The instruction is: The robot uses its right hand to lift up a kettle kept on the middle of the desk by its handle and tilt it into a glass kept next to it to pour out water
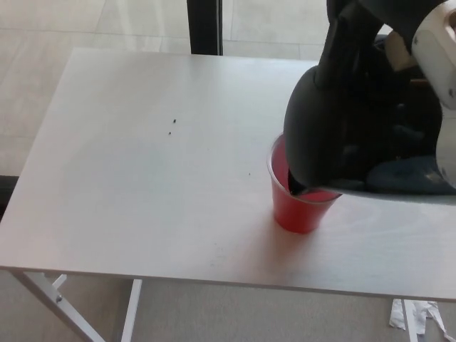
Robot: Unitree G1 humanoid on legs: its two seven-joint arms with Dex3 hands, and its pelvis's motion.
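Right hand (399,92) is up top right, black fingers wrapped round the kettle's handle (342,43), so it's grasping the kettle (342,135). White forearm shell (442,57) shows at the right edge.

Kettle hangs off the hand, black, tilted hard toward the robot's left and down, clear of the surface (142,178). Its bulk sits below and left of the hand. Spout (296,184) is the lowest point, dipped inside the rim of the red cup (299,210). Can't tell if any water is running; the spout and the cup's inside are mostly hidden by the kettle body.

Cup stands upright on the surface, directly under the spout, below and left of the hand. Only its left rim and front wall show.

A couple of small dark specks (172,127) lie on the surface well left of the hand and cup.

Left hand isn't in the picture.
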